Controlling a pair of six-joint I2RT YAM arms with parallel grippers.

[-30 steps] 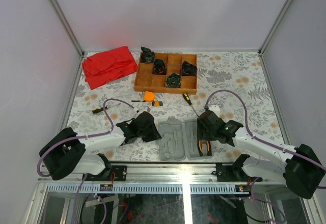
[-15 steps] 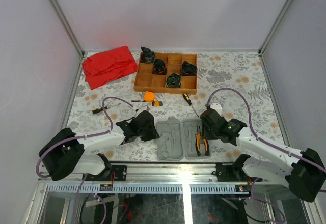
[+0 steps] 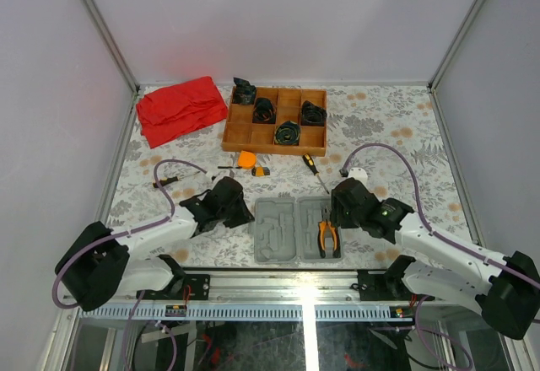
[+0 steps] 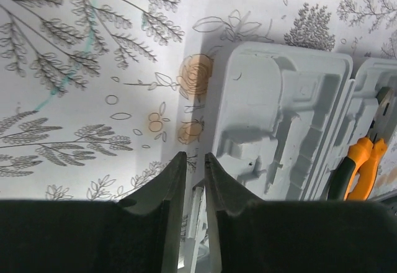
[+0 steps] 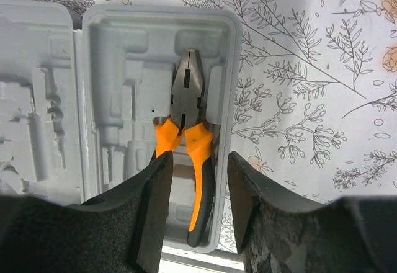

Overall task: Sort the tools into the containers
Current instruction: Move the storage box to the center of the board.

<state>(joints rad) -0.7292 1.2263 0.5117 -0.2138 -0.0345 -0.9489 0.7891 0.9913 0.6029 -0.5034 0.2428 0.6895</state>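
Well left of the grey case [image 3: 274, 229]: a black-and-yellow screwdriver [image 3: 162, 182], loose on the table. Just left of the case: left gripper [image 4: 195, 156], fingers nearly clenched, only a slit between them, the case's left edge held. In the case's left half: bare moulded recesses only. Beyond the case, toward the wooden tray [image 3: 231, 128]: orange tape measure [image 3: 246, 159] and small yellow-grey piece [image 3: 261, 170], both unsorted. Beyond the case's right half: a second screwdriver [image 3: 310, 163], also outside. In the case's right half: orange-handled pliers [image 3: 327, 236], seated in a recess. Over that half: right gripper [image 5: 198, 157], fingers spread and released, pliers lying free below. Looks like an early stage: one tool in, at least four to go.
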